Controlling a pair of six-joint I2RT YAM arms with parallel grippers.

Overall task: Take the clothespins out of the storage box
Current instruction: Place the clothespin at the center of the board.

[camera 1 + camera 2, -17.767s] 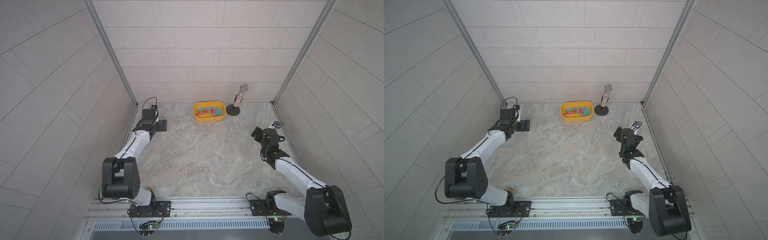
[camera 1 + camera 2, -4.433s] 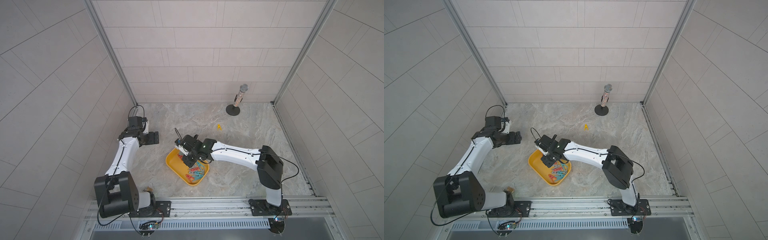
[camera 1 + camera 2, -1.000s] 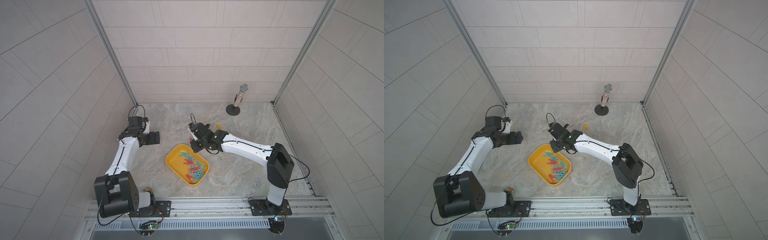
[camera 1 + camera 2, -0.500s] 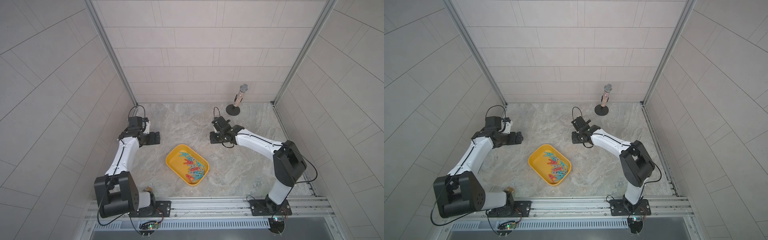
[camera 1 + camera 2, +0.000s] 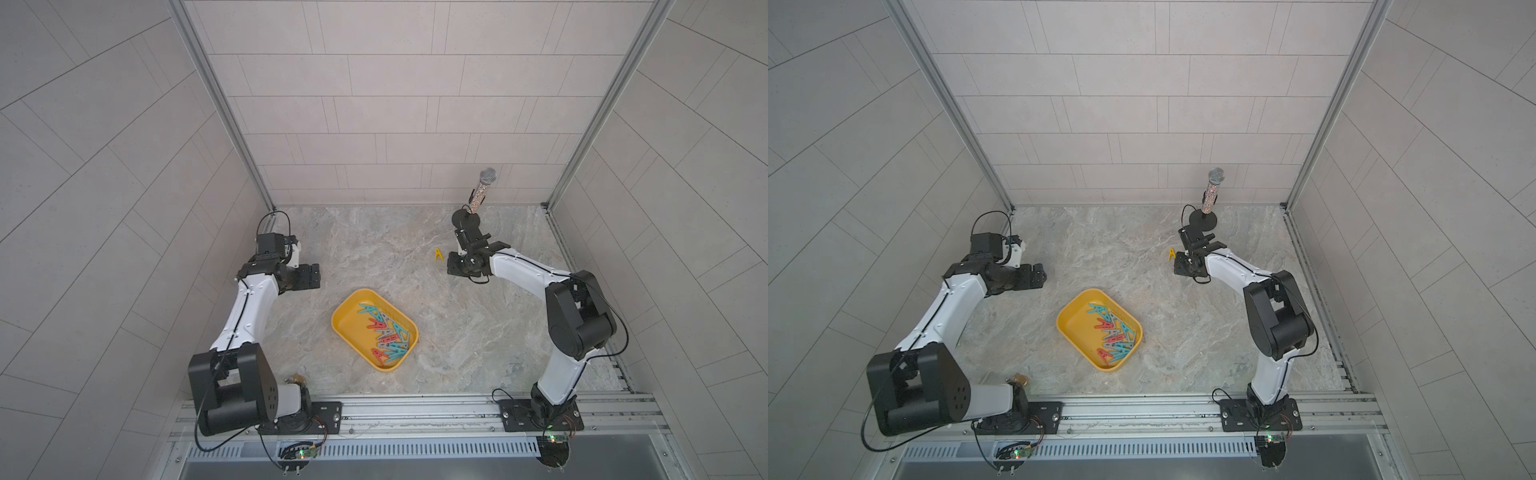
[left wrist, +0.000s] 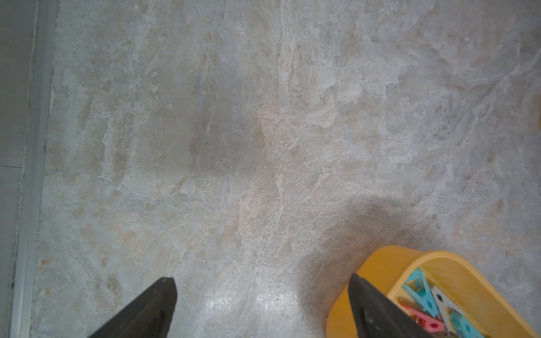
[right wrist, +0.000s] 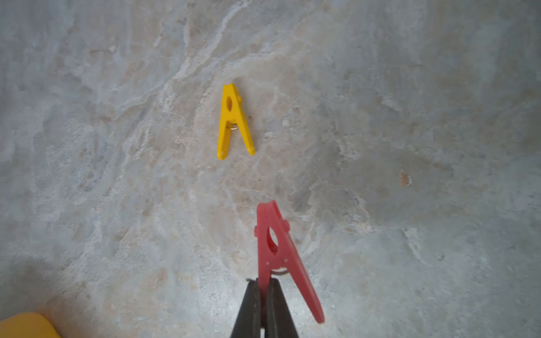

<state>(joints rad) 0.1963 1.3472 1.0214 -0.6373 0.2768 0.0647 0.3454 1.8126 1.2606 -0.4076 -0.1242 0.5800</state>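
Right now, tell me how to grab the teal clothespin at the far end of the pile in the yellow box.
Pinch the teal clothespin across its narrow body, coming straight down. It lies flat on the storage box floor, outermost of the clothespins, bare floor beside it; the walls likely block a sideways approach.

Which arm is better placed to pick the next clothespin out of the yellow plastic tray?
Left. The left gripper is open and empty, close to the shallow yellow plastic tray. The right gripper is shut on a red plastic clothespin, away from the tray, near the yellow plastic clothespin.
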